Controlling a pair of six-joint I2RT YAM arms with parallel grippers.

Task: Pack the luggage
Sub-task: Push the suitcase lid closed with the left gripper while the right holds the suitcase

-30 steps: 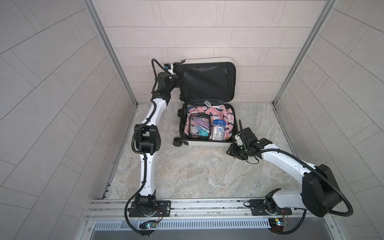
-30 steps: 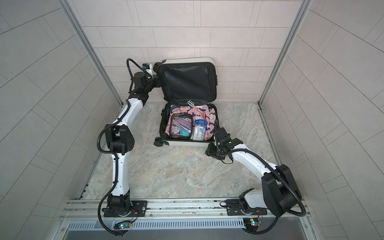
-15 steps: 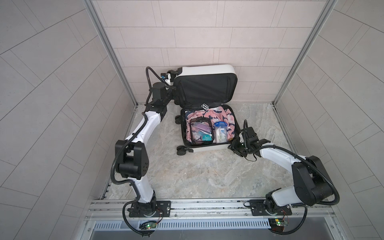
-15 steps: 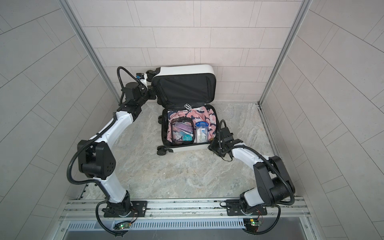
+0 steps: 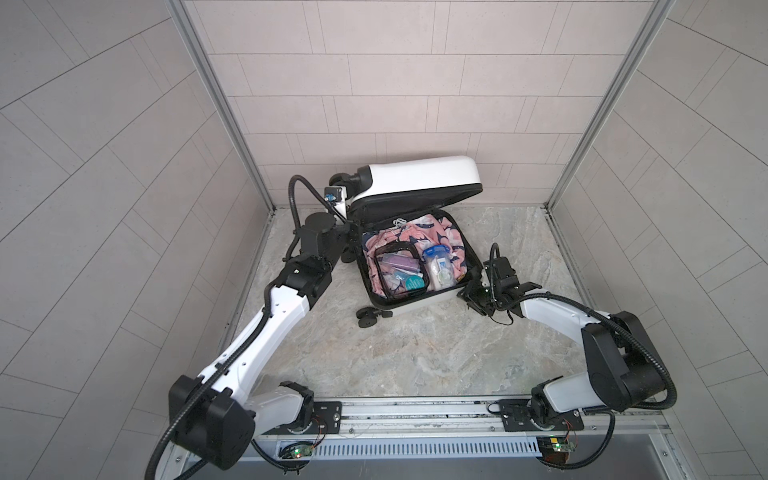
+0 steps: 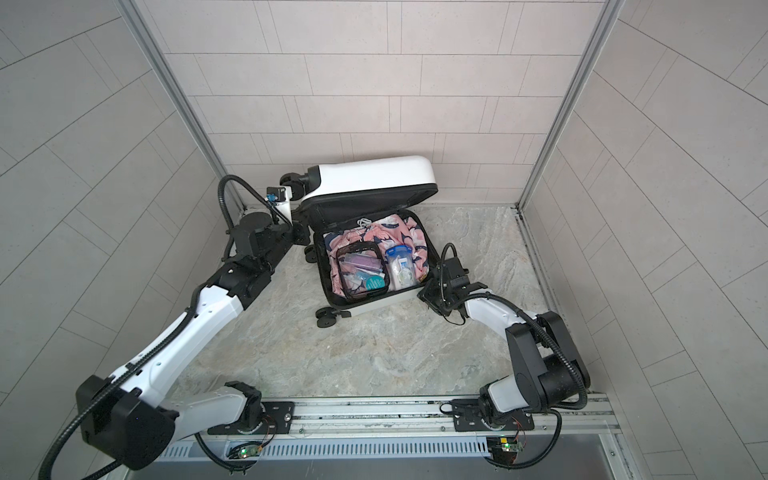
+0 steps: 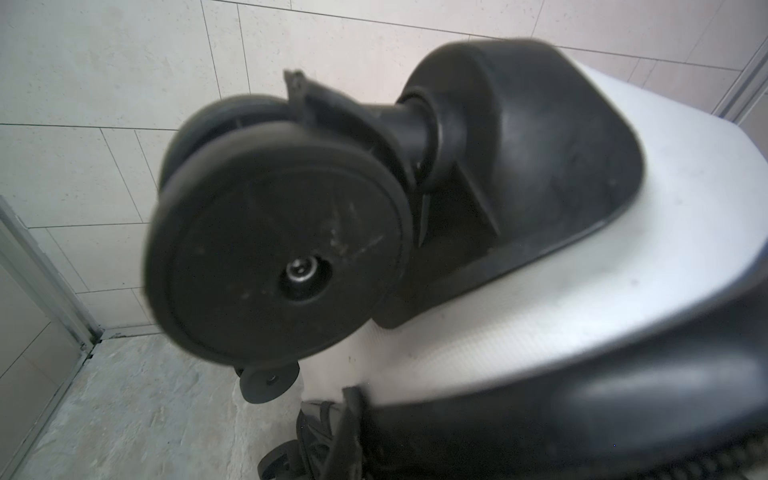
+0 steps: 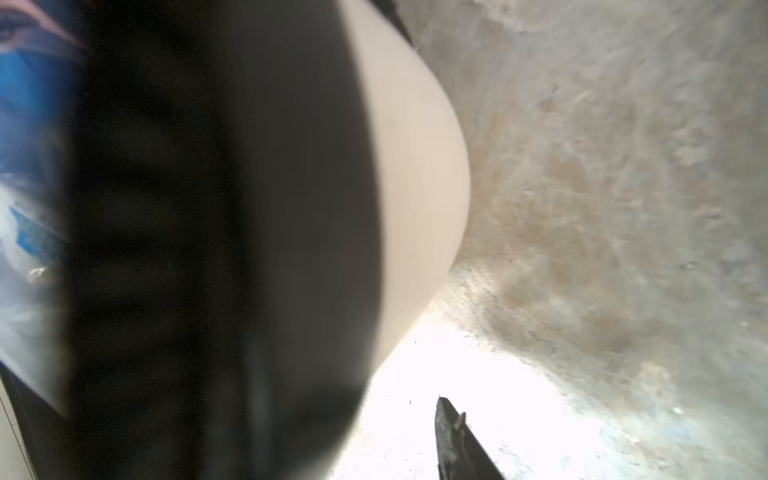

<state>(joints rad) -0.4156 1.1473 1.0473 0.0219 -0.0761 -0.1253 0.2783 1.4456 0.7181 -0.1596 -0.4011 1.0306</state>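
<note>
Luggage (image 5: 415, 301) at floor's (image 5: 415, 365) 12 o'clock, lid (image 5: 419, 176) half-lowered. L claw (image 5: 348, 203) closed at its 10 o'clock by wheel (image 7: 274, 249) — prob. pressing lid down; R claw (image 5: 467, 291) braces 4 o'clock corner — grip unclear.

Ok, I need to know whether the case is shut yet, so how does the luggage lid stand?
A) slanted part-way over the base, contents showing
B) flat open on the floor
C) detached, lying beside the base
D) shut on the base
A: in both top views the luggage lid hangs slanted over the base, with the clear pouch and patterned cloth in sight beneath it.
</note>
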